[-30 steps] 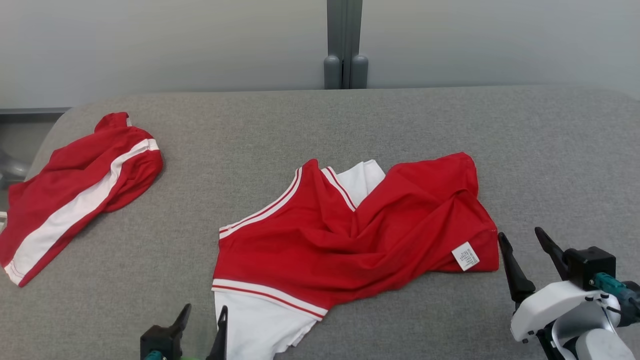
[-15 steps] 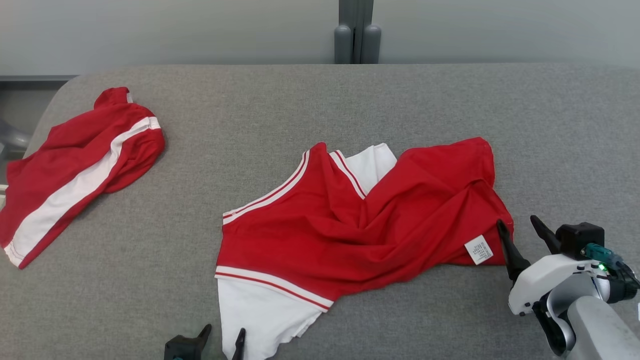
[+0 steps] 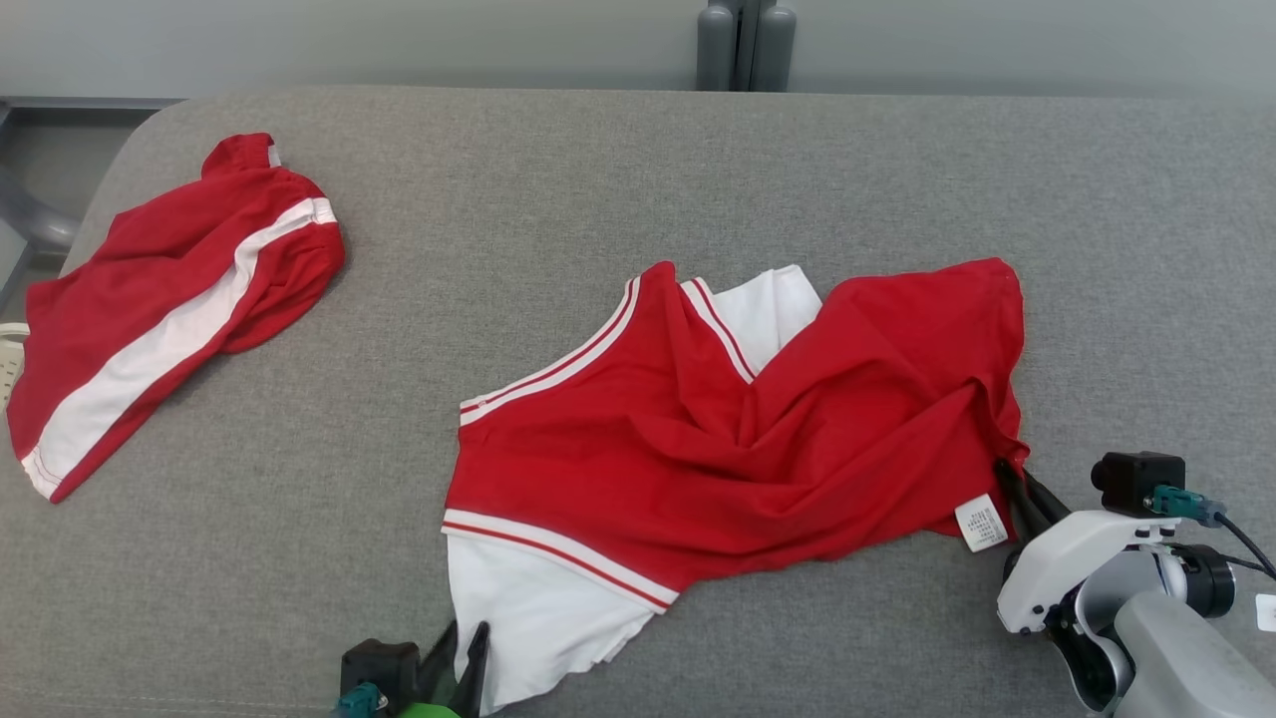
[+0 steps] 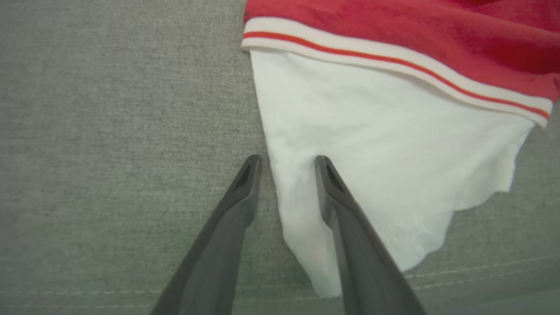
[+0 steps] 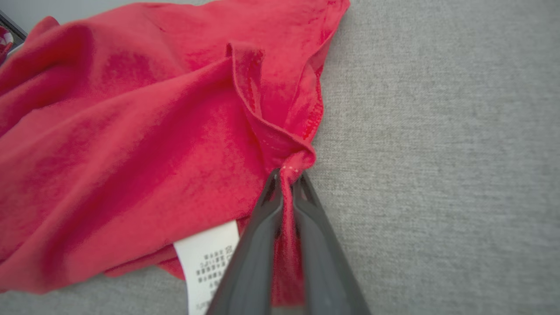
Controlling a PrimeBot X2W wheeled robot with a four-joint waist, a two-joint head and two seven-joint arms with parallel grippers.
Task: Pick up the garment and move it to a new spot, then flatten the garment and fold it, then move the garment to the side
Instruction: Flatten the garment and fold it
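The grey fabric bench (image 3: 558, 199) carries the crumpled red-and-white garment (image 3: 718, 459) at centre, a second red garment (image 3: 169, 299) at 10 o'clock and a grey post (image 3: 746, 45) beyond at 12 o'clock. The wrist views make plain the left fingers (image 4: 240, 197) apart astride its white edge, and the right fingers (image 5: 267, 210) clamped on its red hem.

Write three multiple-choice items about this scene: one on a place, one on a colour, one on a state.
1. Where on the grey surface lies the striped garment? A) far left B) far right C) middle
2. What colour is the cloth at the left end effector? A) red B) white C) black
3. How is the right end effector? A) wide open B) shut on nothing C) shut on the red garment

1 A: it lies by the surface's left edge. 2 B: its fingers straddle the white panel's edge. 3 C: its fingers pinch a red corner fold.
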